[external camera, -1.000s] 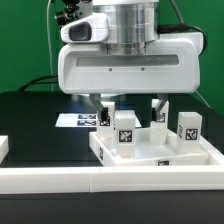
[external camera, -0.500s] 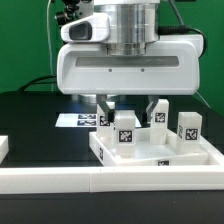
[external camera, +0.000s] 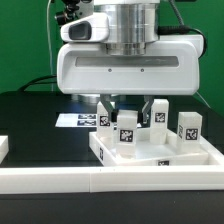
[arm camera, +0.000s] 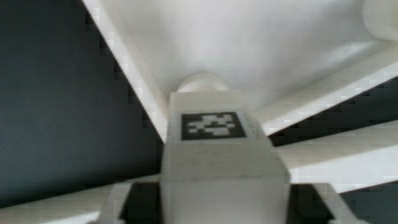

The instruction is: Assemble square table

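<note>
Exterior view faces the hand point(external camera: 131, 107) low and close; wrist view looks down, sharing a tagged leg point(arm camera: 219, 140)

tabletop point(external camera: 160, 158) cut off below (rail in front), claw point(external camera: 131, 107) contact unclear

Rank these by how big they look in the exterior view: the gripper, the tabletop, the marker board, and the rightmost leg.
1. Gripper, though it is nearest the camera.
2. Tabletop.
3-4. Marker board and rightmost leg: too alike to rank; the board lies farther back and partly hidden.
</note>
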